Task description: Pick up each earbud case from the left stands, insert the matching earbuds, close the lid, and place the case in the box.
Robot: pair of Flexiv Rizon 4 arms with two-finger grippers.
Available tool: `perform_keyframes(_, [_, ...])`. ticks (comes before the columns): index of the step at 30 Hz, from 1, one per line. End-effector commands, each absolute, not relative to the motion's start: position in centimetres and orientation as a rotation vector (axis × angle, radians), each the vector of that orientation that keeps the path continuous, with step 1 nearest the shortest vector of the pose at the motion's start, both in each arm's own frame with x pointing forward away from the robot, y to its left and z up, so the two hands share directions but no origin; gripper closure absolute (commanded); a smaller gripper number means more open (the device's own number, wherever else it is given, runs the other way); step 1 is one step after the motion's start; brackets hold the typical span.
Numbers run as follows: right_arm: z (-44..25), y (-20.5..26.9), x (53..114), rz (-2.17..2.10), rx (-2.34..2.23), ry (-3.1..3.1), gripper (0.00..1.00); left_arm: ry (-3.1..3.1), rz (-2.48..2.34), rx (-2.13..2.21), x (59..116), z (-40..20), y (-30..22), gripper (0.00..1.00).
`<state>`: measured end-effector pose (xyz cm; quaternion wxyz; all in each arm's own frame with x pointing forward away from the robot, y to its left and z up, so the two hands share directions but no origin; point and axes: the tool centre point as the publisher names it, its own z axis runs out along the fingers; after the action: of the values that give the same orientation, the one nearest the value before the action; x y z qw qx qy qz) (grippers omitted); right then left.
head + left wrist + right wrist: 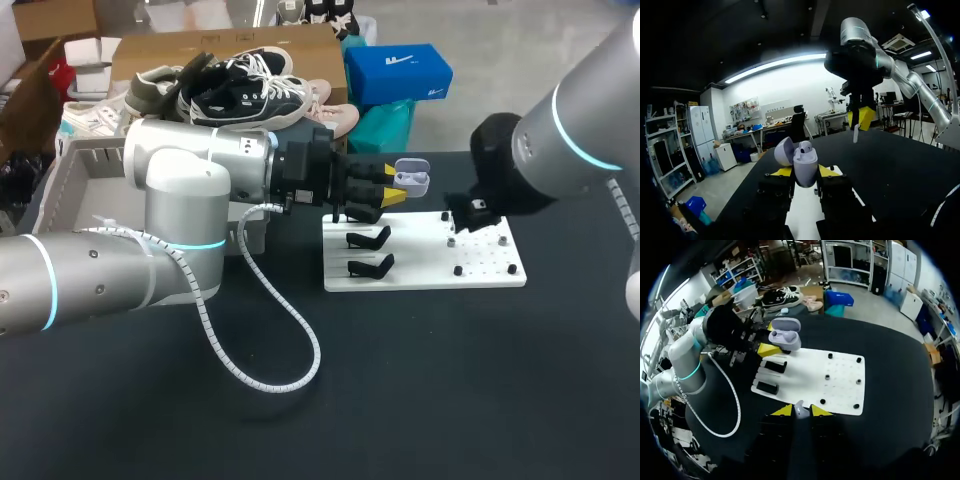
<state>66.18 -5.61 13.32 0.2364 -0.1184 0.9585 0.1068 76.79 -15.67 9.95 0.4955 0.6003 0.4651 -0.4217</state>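
Left tool (805, 172) is clenching the open earbud case (805, 164); right tool (797, 411), at its three o'clock, is pinching an earbud (855, 134), risking misaligned insertion.

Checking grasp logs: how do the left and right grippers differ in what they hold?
The left gripper clamps a lavender earbud case, lid open; the right gripper pinches a small white earbud. The left gripper points level, the right gripper downward. Both are shut on something.
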Motion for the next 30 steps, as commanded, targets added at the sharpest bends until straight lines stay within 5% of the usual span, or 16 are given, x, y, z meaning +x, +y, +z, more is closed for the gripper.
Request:
perform_keyframes(1, [16.0, -5.2, 66.5, 0.254, -0.412, 2.682, 1.00, 1.124, -1.022, 1.454, 76.8, 9.9, -15.7, 1.00])
perform_keyframes(30, [18.9, -1.4, 73.3, 0.180, -0.948, 2.558, 1.00, 1.124, -1.022, 1.454, 76.8, 9.9, -15.7, 1.00])
